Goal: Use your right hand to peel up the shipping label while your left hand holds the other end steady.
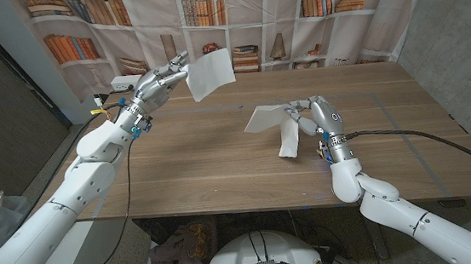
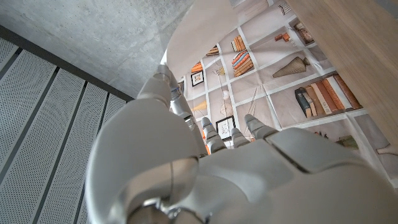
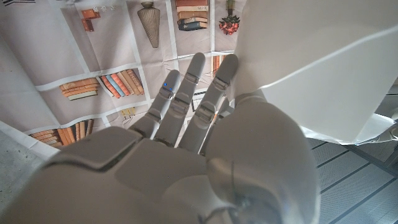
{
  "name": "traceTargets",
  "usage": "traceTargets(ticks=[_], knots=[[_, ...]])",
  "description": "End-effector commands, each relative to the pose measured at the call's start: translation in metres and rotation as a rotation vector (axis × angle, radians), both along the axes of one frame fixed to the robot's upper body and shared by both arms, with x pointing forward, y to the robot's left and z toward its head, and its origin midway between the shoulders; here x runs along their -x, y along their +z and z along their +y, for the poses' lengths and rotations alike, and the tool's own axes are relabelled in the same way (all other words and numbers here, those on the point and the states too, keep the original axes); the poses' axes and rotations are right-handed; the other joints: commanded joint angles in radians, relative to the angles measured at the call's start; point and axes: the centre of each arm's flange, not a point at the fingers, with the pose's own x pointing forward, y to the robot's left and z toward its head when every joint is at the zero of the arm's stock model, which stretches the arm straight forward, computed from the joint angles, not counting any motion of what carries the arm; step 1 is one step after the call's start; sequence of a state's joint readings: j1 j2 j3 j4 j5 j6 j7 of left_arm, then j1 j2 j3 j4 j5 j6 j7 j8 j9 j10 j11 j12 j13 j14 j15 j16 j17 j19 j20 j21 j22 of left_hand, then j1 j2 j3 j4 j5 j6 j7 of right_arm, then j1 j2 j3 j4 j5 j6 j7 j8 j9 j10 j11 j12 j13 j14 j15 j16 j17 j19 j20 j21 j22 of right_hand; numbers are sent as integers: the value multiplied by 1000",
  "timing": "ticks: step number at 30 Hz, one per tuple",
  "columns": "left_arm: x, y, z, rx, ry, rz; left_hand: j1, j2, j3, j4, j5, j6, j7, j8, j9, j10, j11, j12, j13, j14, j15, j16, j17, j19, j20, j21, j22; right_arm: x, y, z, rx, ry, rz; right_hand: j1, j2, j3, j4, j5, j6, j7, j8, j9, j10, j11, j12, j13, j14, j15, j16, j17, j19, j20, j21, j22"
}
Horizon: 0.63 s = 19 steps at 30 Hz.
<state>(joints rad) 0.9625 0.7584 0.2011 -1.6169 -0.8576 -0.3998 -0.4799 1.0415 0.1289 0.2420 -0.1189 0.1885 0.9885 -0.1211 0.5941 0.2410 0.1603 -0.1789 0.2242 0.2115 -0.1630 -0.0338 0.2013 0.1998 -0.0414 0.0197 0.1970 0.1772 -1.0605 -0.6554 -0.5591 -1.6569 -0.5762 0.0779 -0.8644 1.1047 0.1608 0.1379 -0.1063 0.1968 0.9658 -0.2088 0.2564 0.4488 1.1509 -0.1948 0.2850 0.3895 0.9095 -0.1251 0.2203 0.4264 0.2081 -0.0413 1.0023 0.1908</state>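
The two white sheets are already apart. The left hand [image 1: 156, 83] pinches one sheet [image 1: 211, 73] aloft above the wooden table's [image 1: 204, 169] far-left corner. The right hand [image 1: 318, 118] grips the other, a creased sheet [image 1: 276, 122], low over the table's middle-right. Each sheet sits at its own hand; the held-up sheet lies well to the left of the right hand.

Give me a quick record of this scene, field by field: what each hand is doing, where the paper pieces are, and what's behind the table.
left hand: raised over the table's far left, holds a white sheet in the air
right hand: low at the table, holds a folded white sheet
sheets: apart, no longer joined
folded sheet: one strip hangs down to the table top
backdrop: printed bookshelf picture behind the table
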Motion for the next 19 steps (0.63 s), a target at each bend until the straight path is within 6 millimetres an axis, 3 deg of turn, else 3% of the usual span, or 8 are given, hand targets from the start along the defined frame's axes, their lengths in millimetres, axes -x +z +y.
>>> traceTargets(ticks=[1, 19], knots=[[-2, 0, 0, 5, -9, -4, 0, 4, 6, 2, 0, 15, 2, 10, 16, 6, -10, -1, 5, -15, -29, 3, 2, -2, -5, 5, 2, 0, 2, 0, -4, -9, -2, 0, -3, 8, -2, 1, -4, 1, 7, 3, 1, -1, -3, 2, 1, -119, 2, 2, -5, -141, 5, 0], [-9, -10, -3, 4, -42, 12, -1, 5, 11, 2, 0, 5, 4, 14, 13, 3, -7, -4, 4, -17, -25, 3, 3, -4, -1, 4, 2, 1, 9, 2, 13, -10, -1, -1, -3, 10, -3, 1, -4, 0, 9, 5, 2, -1, -2, 3, 2, -119, 3, 4, -4, -141, 4, 0]])
